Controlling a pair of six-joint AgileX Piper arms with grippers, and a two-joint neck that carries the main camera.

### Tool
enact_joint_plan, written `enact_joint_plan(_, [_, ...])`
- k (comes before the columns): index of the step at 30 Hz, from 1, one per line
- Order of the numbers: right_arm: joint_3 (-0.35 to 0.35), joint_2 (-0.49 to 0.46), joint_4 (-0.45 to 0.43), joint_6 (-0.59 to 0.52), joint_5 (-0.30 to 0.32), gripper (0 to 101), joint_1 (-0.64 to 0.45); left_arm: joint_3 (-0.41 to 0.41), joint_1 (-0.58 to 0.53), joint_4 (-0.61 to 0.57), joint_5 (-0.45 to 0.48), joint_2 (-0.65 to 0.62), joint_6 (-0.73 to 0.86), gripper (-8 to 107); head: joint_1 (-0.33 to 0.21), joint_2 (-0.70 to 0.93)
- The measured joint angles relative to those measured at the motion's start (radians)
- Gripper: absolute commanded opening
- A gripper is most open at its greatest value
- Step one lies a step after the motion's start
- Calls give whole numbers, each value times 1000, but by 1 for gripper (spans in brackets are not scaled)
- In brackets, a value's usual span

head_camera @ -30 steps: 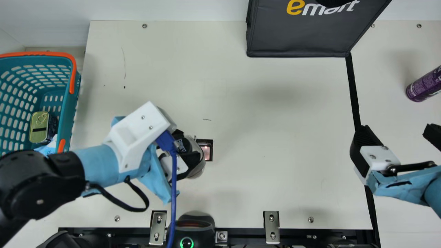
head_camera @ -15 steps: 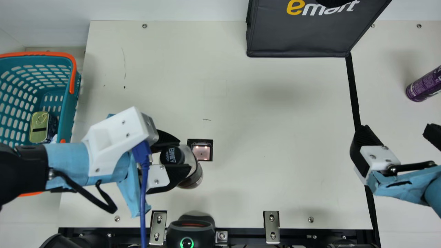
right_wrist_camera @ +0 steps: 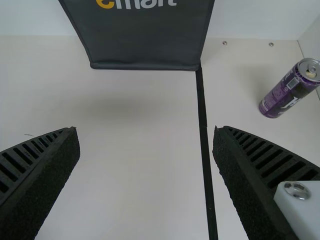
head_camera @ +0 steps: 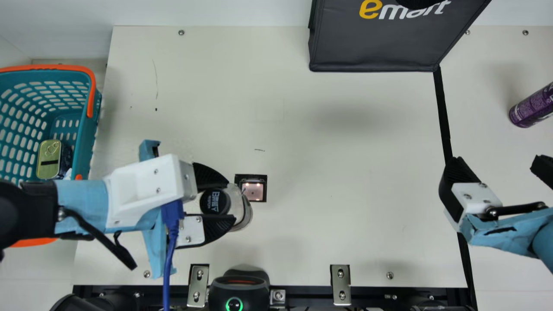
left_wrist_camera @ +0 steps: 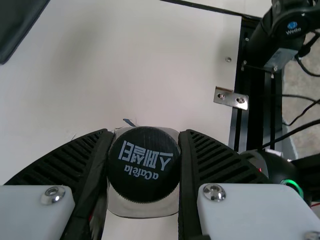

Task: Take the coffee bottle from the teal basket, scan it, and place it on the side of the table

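at the near edge of the table [head_camera: 324,233], left of its middle, sits a black device [head_camera: 239,291] with a lit green ring, between two metal brackets [head_camera: 198,286] [head_camera: 340,285]. a little farther in, toward the left edge, is the left gripper [head_camera: 228,200], its two black fingers pinching the coffee bottle [head_camera: 238,208] from either side. the bottle is cap up, the black cap sitting between the fingers in the left wrist view; i can't tell whether its base touches the table. just beside it, on the side toward the right edge, is the lit square [head_camera: 253,191] set in the table.

over by the right edge, the right gripper [head_camera: 497,166] is spread wide with nothing between its fingers, one finger near the black strip [head_camera: 443,112] that runs from the near side to the bag [head_camera: 376,52].

at the left edge is the teal basket [head_camera: 85,142], orange handled, with a gold-lidded tin [head_camera: 49,160] in it. farther off, near the right edge, stands a purple can [head_camera: 529,107]. the dark bag is at the far edge, right of the middle.
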Motion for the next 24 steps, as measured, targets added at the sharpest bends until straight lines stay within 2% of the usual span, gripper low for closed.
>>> enact_joint_plan(12, [0, 0, 0, 0, 0, 95, 0, 15, -16, -10, 0, 8, 147, -8, 0, 0])
enact_joint_plan(17, [0, 0, 0, 0, 0, 95, 0, 13, -33, -4, -38, 27, 125, -8, 0, 0])
enact_joint_plan(24, [0, 0, 0, 0, 0, 95, 0, -18, -108, 29, -155, 91, 12, -8, 0, 0])
